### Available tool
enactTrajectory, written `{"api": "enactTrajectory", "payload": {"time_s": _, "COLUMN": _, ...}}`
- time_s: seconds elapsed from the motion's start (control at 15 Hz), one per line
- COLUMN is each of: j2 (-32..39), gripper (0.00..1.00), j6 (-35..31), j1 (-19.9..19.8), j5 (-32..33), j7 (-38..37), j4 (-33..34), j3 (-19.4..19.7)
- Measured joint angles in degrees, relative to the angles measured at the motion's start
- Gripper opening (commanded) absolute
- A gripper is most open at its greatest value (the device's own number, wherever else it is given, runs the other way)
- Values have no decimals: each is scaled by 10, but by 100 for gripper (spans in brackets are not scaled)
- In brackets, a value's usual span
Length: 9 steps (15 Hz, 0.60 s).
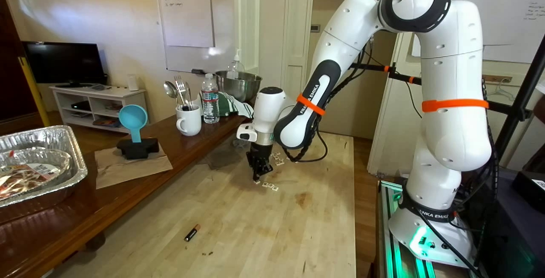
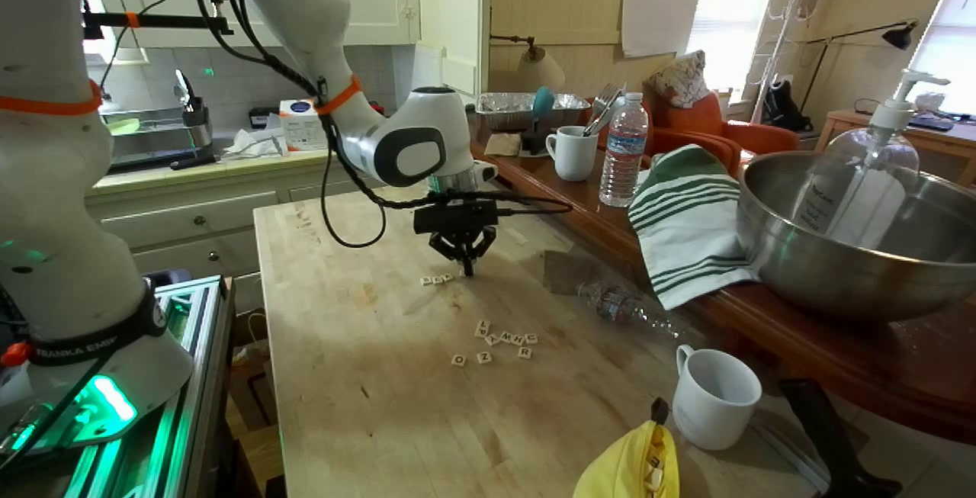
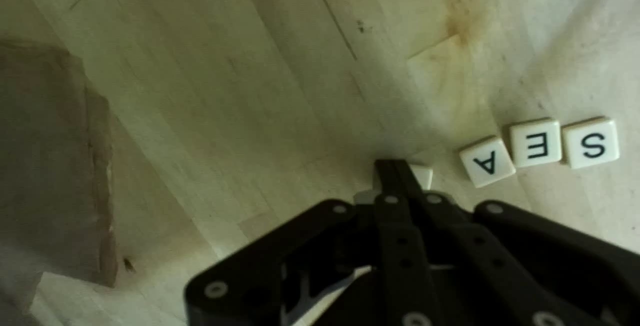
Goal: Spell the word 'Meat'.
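Observation:
Three pale letter tiles lie in a row on the wooden table: the A tile point(image 3: 487, 161), the E tile point(image 3: 536, 142) and the S tile point(image 3: 591, 144). The row also shows in both exterior views point(image 1: 270, 186) point(image 2: 437, 280). My gripper point(image 3: 395, 163) is shut, fingertips together and pointing down, beside the A end of the row; it shows in both exterior views point(image 1: 256, 179) point(image 2: 467, 271). A further tile point(image 3: 423, 176) is mostly hidden by the fingertips, its letter unseen; it seems to lie under or against them. Several more loose tiles point(image 2: 507, 338) lie apart on the table.
A battery point(image 1: 192, 232) lies on the table. A clear bottle point(image 2: 625, 309) lies near brown paper point(image 2: 566, 272) by the raised counter edge. A white mug point(image 2: 715, 403) and a yellow pouch point(image 2: 629, 467) stand at one end. The counter point(image 1: 140, 201) borders the table.

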<state>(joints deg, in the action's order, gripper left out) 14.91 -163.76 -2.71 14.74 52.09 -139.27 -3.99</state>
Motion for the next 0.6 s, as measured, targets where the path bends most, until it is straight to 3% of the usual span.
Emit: {"api": "enactTrajectory", "payload": {"time_s": 0.6, "j2": 0, "gripper": 0, "j6": -7, "j1": -8, "j5": 1, "j7": 132, "j4": -3, "j3": -13}}
